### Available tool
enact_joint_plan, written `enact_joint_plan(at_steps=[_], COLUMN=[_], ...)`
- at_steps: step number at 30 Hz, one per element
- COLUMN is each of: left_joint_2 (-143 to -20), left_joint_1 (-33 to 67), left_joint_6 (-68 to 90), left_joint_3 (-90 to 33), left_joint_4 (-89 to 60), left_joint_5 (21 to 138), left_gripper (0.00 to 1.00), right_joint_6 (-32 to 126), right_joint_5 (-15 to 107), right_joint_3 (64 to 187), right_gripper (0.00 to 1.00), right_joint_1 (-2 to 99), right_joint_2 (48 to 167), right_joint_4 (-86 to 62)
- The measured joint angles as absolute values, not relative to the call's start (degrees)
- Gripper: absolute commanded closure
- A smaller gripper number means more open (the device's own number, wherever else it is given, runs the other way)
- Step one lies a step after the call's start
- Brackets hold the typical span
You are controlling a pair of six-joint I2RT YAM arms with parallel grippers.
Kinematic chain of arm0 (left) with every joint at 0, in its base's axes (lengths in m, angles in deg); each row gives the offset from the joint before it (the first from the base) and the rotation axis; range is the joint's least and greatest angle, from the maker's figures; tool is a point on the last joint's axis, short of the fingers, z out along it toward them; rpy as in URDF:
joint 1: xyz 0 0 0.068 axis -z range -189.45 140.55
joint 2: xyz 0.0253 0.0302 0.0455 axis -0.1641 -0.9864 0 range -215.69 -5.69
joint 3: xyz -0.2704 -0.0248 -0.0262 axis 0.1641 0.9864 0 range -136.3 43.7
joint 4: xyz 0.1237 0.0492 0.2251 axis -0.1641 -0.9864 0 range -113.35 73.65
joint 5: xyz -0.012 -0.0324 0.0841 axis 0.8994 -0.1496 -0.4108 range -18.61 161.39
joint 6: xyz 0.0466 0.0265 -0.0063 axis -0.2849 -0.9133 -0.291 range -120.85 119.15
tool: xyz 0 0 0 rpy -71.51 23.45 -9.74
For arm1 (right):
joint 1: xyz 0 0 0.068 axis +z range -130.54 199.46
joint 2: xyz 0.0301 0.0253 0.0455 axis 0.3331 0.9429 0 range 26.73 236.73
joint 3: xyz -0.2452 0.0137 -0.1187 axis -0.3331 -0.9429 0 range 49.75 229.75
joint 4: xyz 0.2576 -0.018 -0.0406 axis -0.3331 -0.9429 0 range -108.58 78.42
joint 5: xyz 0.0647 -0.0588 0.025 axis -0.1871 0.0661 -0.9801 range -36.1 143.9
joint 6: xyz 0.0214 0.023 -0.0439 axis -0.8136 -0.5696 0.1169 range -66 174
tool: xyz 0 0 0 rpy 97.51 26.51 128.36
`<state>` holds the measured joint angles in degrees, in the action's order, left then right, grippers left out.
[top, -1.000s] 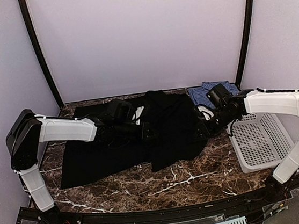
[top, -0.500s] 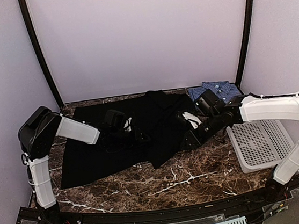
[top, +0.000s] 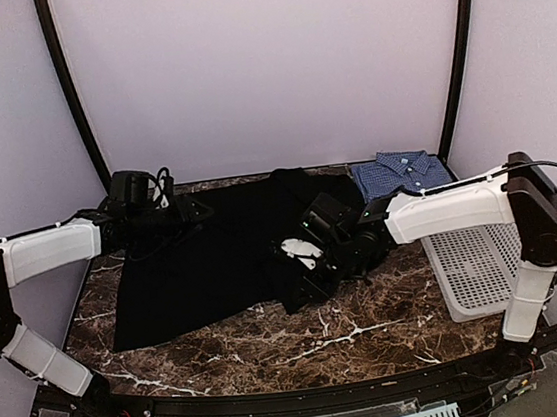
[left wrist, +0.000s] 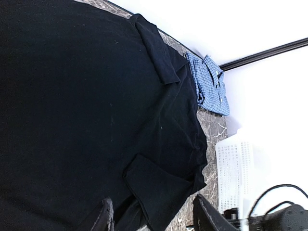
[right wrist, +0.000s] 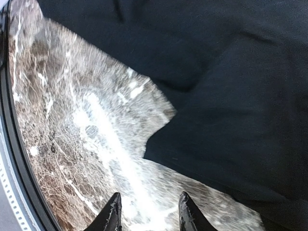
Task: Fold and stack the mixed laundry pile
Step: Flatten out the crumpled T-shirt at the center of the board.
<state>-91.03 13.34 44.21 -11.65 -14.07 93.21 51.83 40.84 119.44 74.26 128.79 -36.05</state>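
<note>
The black garment point(top: 205, 267) lies spread over the marble table point(top: 373, 331), with a sleeve folded over onto it point(left wrist: 163, 190). The blue-and-white check shirt point(top: 400, 170) sits folded at the back right, beside the garment's collar point(left wrist: 210, 85). My left gripper point(top: 201, 209) hovers open over the garment's back left part; in the left wrist view the left gripper point(left wrist: 154, 219) has nothing between its fingers. My right gripper point(top: 305, 282) hangs open above the garment's front hem; in the right wrist view the right gripper point(right wrist: 150, 212) is over bare marble just short of the hem corner point(right wrist: 159, 149).
A white perforated basket point(top: 486, 265) stands on the table at the right, under the right arm's elbow, and shows in the left wrist view as well point(left wrist: 233, 168). Black frame posts rise at both back corners. The table's front edge point(right wrist: 19, 159) is near the right gripper.
My left gripper opened, let go of the black garment and drew back to the back left. My right arm swept left and forward across the garment to its front hem.
</note>
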Motion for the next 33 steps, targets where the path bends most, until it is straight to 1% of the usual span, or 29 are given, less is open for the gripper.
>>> enact_joint_plan(at_steps=[4,10,15,17,18,19,21,22,25,29,33], left_joint_2=[-85.8,-84.3,-83.3,-82.3,-81.7,-81.2,-79.7,-79.0,-76.4,-71.7,-66.1], left_joint_1=[12.8,12.3,11.7,11.5,11.4,11.3,10.9,10.8,10.6,10.6,10.5], left_joint_6=[43.4,42.6,42.2,42.1,42.0,42.0,41.8,41.8,41.8,41.9,43.4], left_joint_3=[-9.0,-7.9,-7.5,-7.1,-6.9,-6.7,-6.1,-5.9,-4.8,-3.3,-2.2], left_joint_4=[-17.9,-22.0,-23.6,-24.1,-24.4,-24.8,-25.9,-26.5,-28.6,-33.5,-39.6], left_joint_5=[91.8,90.3,89.4,89.1,88.9,88.6,88.2,87.9,87.0,85.2,82.7], left_gripper=[0.45,0.45,0.45,0.45,0.45,0.45,0.45,0.45,0.44,0.42,0.41], right_joint_6=[51.1,50.0,49.6,49.4,49.3,49.1,48.8,48.4,46.3,42.8,38.2], right_joint_5=[41.1,41.3,41.8,42.1,42.4,43.0,44.2,44.9,47.0,50.2,53.6], right_joint_3=[120.6,123.3,125.5,125.9,125.9,125.9,125.8,125.7,123.7,117.7,112.1], right_gripper=[0.61,0.56,0.56,0.60,0.64,0.71,0.93,1.00,1.00,1.00,1.00], right_joint_1=[75.9,76.1,76.1,76.1,76.3,76.4,77.0,77.3,78.3,78.7,78.7], right_joint_2=[132.7,137.6,141.1,141.5,141.5,141.6,141.6,141.6,140.3,134.2,122.7], right_joint_4=[-36.0,-36.0,-36.1,-36.4,-36.5,-36.7,-36.9,-37.1,-37.1,-40.7,-46.7])
